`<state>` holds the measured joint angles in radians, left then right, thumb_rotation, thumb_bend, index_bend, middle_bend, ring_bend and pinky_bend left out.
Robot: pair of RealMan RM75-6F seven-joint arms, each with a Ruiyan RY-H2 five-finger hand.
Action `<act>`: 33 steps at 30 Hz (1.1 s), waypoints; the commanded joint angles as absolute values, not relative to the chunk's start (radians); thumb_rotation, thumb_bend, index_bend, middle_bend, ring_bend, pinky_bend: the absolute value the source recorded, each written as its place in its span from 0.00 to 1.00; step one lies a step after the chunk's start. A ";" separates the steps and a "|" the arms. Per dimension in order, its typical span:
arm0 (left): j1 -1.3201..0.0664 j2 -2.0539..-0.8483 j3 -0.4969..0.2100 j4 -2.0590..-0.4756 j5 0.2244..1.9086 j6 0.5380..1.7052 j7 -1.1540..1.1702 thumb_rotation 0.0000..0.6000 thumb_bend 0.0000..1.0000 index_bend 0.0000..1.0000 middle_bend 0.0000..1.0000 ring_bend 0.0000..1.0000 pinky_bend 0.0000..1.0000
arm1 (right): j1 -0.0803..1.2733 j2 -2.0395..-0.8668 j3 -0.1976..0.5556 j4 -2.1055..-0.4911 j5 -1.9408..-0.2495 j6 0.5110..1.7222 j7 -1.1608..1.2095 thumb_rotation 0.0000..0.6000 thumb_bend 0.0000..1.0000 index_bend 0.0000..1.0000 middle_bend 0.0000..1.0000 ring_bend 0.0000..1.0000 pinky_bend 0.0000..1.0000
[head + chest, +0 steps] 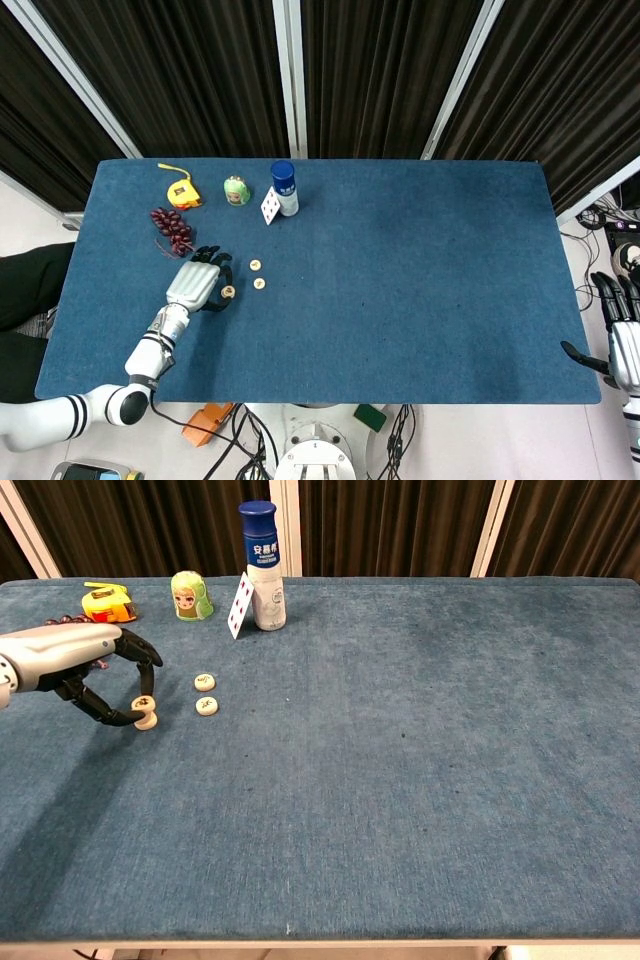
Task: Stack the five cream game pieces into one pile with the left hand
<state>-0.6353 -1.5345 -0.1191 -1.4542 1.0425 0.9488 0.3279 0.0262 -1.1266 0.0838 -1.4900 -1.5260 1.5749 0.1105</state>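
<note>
In the chest view, my left hand [80, 665] curves its dark fingers around a short pile of cream game pieces [146, 716] at the left of the blue table. The thumb and a finger pinch the top piece, which is held just above the rest. Two more cream pieces lie flat just right of it, one [204, 681] behind the other [207, 706]. In the head view, the left hand [195, 284] lies beside the pile [228, 292], with the loose pieces [255, 265] [259, 283] to its right. My right hand [624, 350] hangs off the table's right edge, fingers apart and empty.
Along the back left stand a blue-capped bottle [262, 565] with a playing card [239, 604] leaning on it, a small green doll figure [190, 596] and a yellow tape measure [105, 602]. A bunch of dark grapes [171, 229] lies behind the left hand.
</note>
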 commanded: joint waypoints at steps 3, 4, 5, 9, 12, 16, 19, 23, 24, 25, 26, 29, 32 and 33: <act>-0.636 -1.536 -0.118 -1.452 1.039 0.950 0.332 1.00 0.33 0.50 0.15 0.00 0.01 | 0.026 -1.126 0.084 -1.490 -1.524 1.575 0.110 1.00 0.15 0.00 0.14 0.00 0.09; -0.637 -1.535 -0.117 -1.452 1.039 0.950 0.334 1.00 0.33 0.50 0.15 0.00 0.01 | 0.025 -1.126 0.084 -1.490 -1.523 1.575 0.111 1.00 0.15 0.00 0.14 0.00 0.09; -0.637 -1.535 -0.117 -1.452 1.039 0.950 0.335 1.00 0.32 0.50 0.15 0.00 0.01 | 0.025 -1.126 0.084 -1.489 -1.523 1.575 0.111 1.00 0.15 0.00 0.14 0.00 0.09; -0.638 -1.533 -0.115 -1.453 1.038 0.952 0.344 1.00 0.32 0.49 0.15 0.00 0.01 | 0.025 -1.128 0.084 -1.487 -1.523 1.574 0.115 1.00 0.15 0.00 0.14 0.00 0.09; -0.638 -1.532 -0.113 -1.455 1.034 0.954 0.349 1.00 0.32 0.49 0.15 0.00 0.01 | 0.025 -1.128 0.084 -1.485 -1.523 1.574 0.117 1.00 0.15 0.00 0.14 0.00 0.09; -0.638 -1.530 -0.113 -1.456 1.031 0.955 0.352 1.00 0.32 0.49 0.15 0.00 0.01 | 0.025 -1.128 0.084 -1.484 -1.523 1.574 0.118 1.00 0.15 0.00 0.14 0.00 0.09; -0.638 -1.528 -0.111 -1.456 1.029 0.956 0.355 1.00 0.32 0.49 0.15 0.00 0.01 | 0.025 -1.128 0.085 -1.483 -1.523 1.574 0.120 1.00 0.15 0.00 0.14 0.00 0.09; -0.638 -1.528 -0.110 -1.457 1.027 0.954 0.357 1.00 0.32 0.48 0.15 0.00 0.01 | 0.025 -1.129 0.084 -1.482 -1.523 1.574 0.121 1.00 0.15 0.00 0.14 0.00 0.09; -0.638 -1.528 -0.109 -1.457 1.026 0.955 0.358 1.00 0.32 0.47 0.15 0.00 0.01 | 0.025 -1.130 0.084 -1.481 -1.523 1.574 0.121 1.00 0.15 0.00 0.14 0.00 0.09; -0.638 -1.528 -0.109 -1.458 1.026 0.954 0.357 1.00 0.32 0.47 0.15 0.00 0.01 | 0.025 -1.130 0.084 -1.481 -1.523 1.574 0.121 1.00 0.15 0.00 0.14 0.00 0.09; -0.638 -1.529 -0.109 -1.458 1.026 0.954 0.357 1.00 0.32 0.46 0.14 0.00 0.01 | 0.025 -1.130 0.084 -1.481 -1.523 1.574 0.121 1.00 0.15 0.00 0.14 0.00 0.09; -0.639 -1.531 -0.107 -1.457 1.025 0.954 0.359 1.00 0.32 0.45 0.14 0.00 0.01 | 0.025 -1.130 0.084 -1.480 -1.523 1.574 0.121 1.00 0.15 0.00 0.14 0.00 0.09; -0.639 -1.532 -0.106 -1.457 1.024 0.952 0.361 1.00 0.32 0.43 0.14 0.00 0.01 | 0.024 -1.130 0.084 -1.479 -1.522 1.575 0.122 1.00 0.15 0.00 0.14 0.00 0.09; -0.639 -1.533 -0.106 -1.457 1.024 0.952 0.362 1.00 0.32 0.43 0.14 0.00 0.01 | 0.024 -1.130 0.084 -1.478 -1.522 1.575 0.122 1.00 0.15 0.00 0.14 0.00 0.09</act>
<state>-0.6394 -1.5326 -0.1055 -1.4575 1.0240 0.9522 0.3617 0.0237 -1.1300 0.0840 -1.4783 -1.5221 1.5745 0.1220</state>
